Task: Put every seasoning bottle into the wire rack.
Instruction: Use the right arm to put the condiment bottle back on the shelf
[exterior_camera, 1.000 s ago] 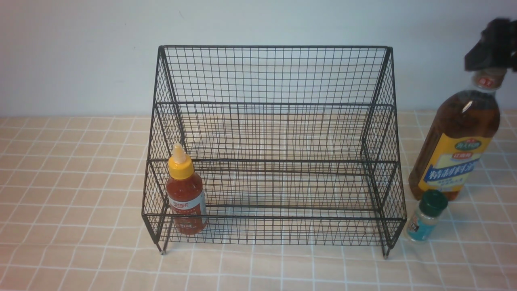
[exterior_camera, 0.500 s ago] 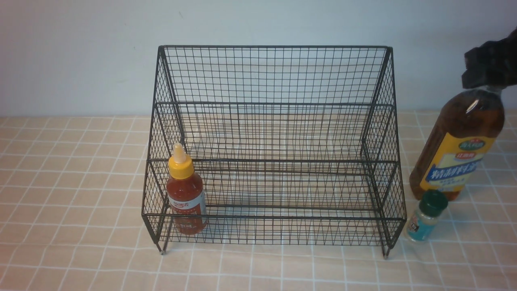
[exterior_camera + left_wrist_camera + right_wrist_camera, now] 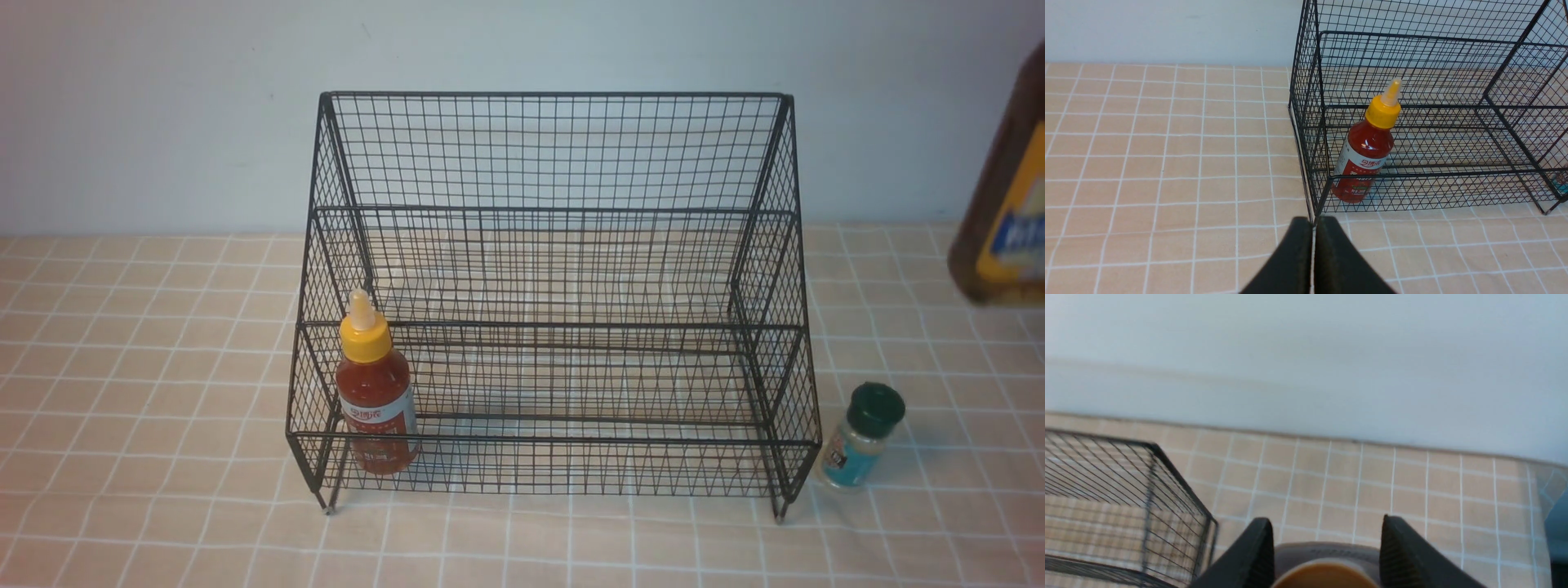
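Front view, blurred amber bottle (image 3: pixel 1000 188), yellow-blue label, apparently airborne.

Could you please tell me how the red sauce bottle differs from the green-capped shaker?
The red sauce bottle stands inside the wire rack, in its lower tier at the left end; the green-capped shaker stands on the tablecloth outside the rack's right front corner. The sauce bottle is taller, with a yellow pointed nozzle; the shaker has a flat dark green cap. Both are upright and neither is gripped.
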You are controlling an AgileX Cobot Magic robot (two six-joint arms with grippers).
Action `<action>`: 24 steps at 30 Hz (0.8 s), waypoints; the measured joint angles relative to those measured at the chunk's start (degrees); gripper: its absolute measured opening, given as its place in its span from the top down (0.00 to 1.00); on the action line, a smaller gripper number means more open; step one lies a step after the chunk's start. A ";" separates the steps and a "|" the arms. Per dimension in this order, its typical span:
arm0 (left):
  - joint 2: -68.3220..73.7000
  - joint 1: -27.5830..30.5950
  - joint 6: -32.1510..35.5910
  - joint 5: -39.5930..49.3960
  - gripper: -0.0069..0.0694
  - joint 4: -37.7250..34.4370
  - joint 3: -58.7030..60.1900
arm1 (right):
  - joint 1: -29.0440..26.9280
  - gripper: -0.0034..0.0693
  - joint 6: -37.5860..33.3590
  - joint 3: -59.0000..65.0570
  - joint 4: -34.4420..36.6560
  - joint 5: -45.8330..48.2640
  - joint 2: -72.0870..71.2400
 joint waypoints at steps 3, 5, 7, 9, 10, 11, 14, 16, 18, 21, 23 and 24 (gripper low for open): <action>0.15 0.00 0.00 0.00 0.92 0.33 0.00 | 0.00 0.52 0.18 -7.45 2.16 2.75 -0.12; 0.17 0.00 0.00 0.00 0.92 0.93 0.00 | 0.00 0.52 0.18 -10.54 3.25 3.35 -0.32; 0.17 0.00 0.00 0.00 0.92 1.52 0.00 | 0.00 0.52 0.18 -13.19 5.40 3.77 -0.69; 0.17 0.00 0.00 0.00 0.92 1.71 0.00 | 0.00 0.52 0.03 -15.21 9.36 3.94 -1.18; 0.17 0.00 0.00 0.00 0.92 1.77 0.00 | 0.00 0.52 -0.02 -15.41 9.78 4.02 -1.18; 0.17 0.00 0.00 0.00 0.92 1.77 0.00 | 0.00 0.52 -0.21 -15.62 11.99 4.07 -1.32; 0.17 0.00 0.00 0.00 0.92 1.83 0.00 | 0.63 0.52 -0.71 -15.81 19.66 4.51 -1.38; 0.17 0.00 0.00 0.00 0.92 1.89 0.00 | 1.77 0.52 -0.85 -15.81 21.38 4.39 -1.38; 0.17 0.00 0.00 0.00 0.92 1.89 0.00 | 4.37 0.52 -1.18 -15.81 21.76 2.90 -1.42; 0.17 0.00 0.00 0.00 0.92 1.94 0.00 | 7.97 0.52 -1.12 -15.83 20.70 0.17 -1.12; 0.17 0.00 -0.06 0.00 0.92 1.94 0.00 | 10.30 0.52 -0.61 -15.88 19.73 -1.89 -0.53; 0.17 0.00 -0.06 0.00 0.92 1.94 0.00 | 11.49 0.52 -0.37 -15.88 19.21 -2.85 -0.12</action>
